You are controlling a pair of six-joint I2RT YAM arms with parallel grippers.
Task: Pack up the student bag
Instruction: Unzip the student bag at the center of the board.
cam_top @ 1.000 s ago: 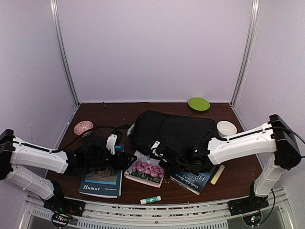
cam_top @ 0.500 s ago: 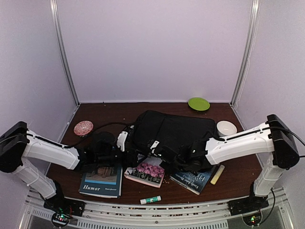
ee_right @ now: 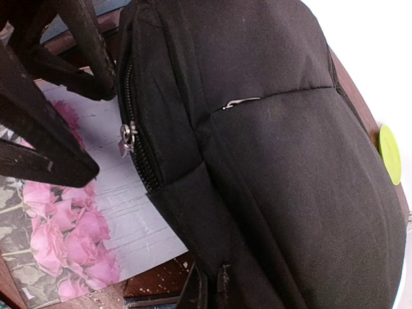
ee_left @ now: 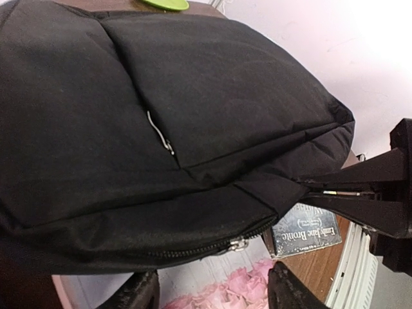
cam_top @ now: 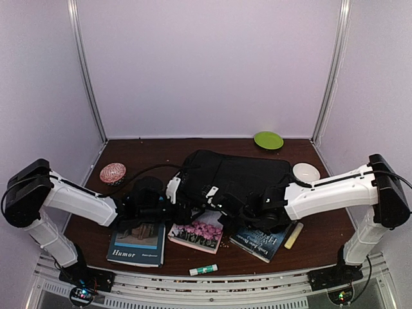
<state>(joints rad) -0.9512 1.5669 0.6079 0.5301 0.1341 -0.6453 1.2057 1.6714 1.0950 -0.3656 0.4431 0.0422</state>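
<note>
Quick count: three books up front, namely the blue Humor book [cam_top: 136, 243], the pink-roses book [cam_top: 196, 233] and the dark Emily Jane Bronte book [cam_top: 261, 239]. There's also one glue stick [cam_top: 203, 270], one pale yellow stick [cam_top: 293, 235], one green plate [cam_top: 268, 140], one white bowl [cam_top: 306, 172] and one pink round thing [cam_top: 112, 172]. One student bag [cam_top: 235, 175] lies flat mid-table [cam_top: 161, 151], its near edge overhanging the roses book. It's soft black fabric, zipped along that edge with a metal zipper pull [ee_left: 237, 244], plus a small silver pull [ee_left: 161, 135] on the front panel. The right gripper [ee_right: 207, 291] is pinched tight on the bag's fabric. The left gripper [ee_left: 212, 290] sits just beside the zipper edge, jaws spread, gripping nothing.
</note>
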